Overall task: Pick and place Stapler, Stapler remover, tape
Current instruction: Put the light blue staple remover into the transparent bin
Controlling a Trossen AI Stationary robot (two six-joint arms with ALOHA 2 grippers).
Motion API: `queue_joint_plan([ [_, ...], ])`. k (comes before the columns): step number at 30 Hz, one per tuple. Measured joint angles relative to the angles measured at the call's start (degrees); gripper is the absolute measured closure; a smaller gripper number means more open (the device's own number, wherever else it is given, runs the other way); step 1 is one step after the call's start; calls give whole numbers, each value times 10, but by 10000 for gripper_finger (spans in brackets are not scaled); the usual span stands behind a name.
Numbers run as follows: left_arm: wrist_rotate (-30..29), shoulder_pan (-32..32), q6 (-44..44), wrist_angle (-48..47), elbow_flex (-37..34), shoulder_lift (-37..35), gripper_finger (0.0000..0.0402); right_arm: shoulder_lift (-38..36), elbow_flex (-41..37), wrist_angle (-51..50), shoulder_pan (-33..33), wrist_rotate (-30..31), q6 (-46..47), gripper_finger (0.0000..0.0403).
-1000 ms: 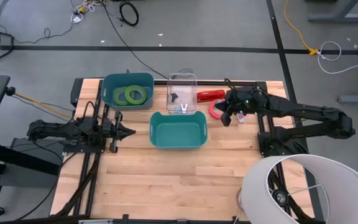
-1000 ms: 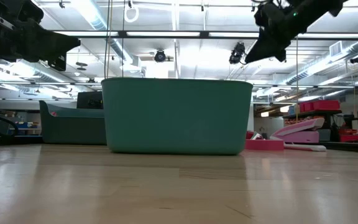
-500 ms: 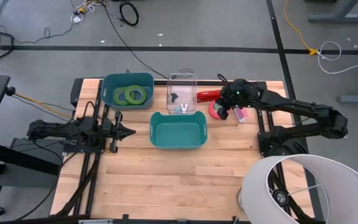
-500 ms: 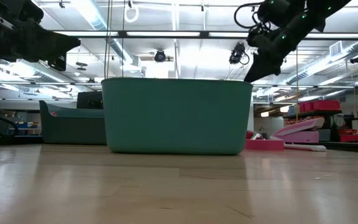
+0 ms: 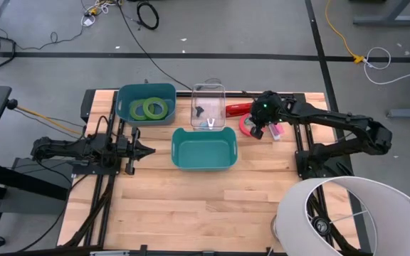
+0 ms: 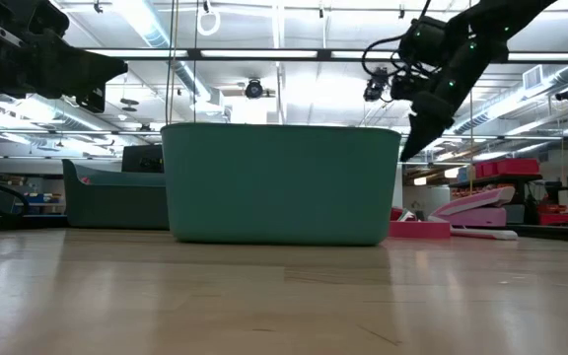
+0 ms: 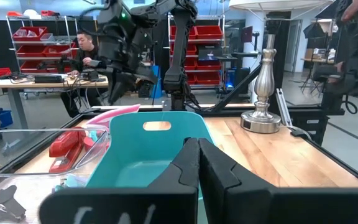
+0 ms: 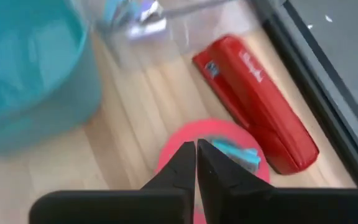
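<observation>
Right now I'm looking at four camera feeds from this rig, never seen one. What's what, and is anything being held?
It is a table with two dark robot arms. The overhead view shows everything; the low view looks level across the tabletop; each wrist view looks past that arm's own fingers.

On the table: a blue bin holding two green tape rolls, a clear bin, an empty teal bin, a red stapler, a pinkish-red tape roll and a pink stapler.

The left pincer is parked shut at the table's left side. The right pincer hangs shut just above the pinkish-red roll. Neither holds anything.
</observation>
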Motion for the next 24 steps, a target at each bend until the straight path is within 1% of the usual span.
queue_joint_plan([
  [4,0,0,0,0,0,0,399,11,0,-41,0,0,-84,367],
  [7,0,0,0,0,0,0,399,24,0,-53,0,8,-129,340],
  [14,0,0,0,0,0,0,399,65,0,-49,0,85,-255,264],
  [17,0,0,0,0,0,0,399,87,0,-39,0,111,-300,239],
  [20,0,0,0,0,0,0,399,111,0,-23,0,131,-324,223],
  [24,0,0,0,0,0,0,399,138,0,6,0,141,-356,215],
])
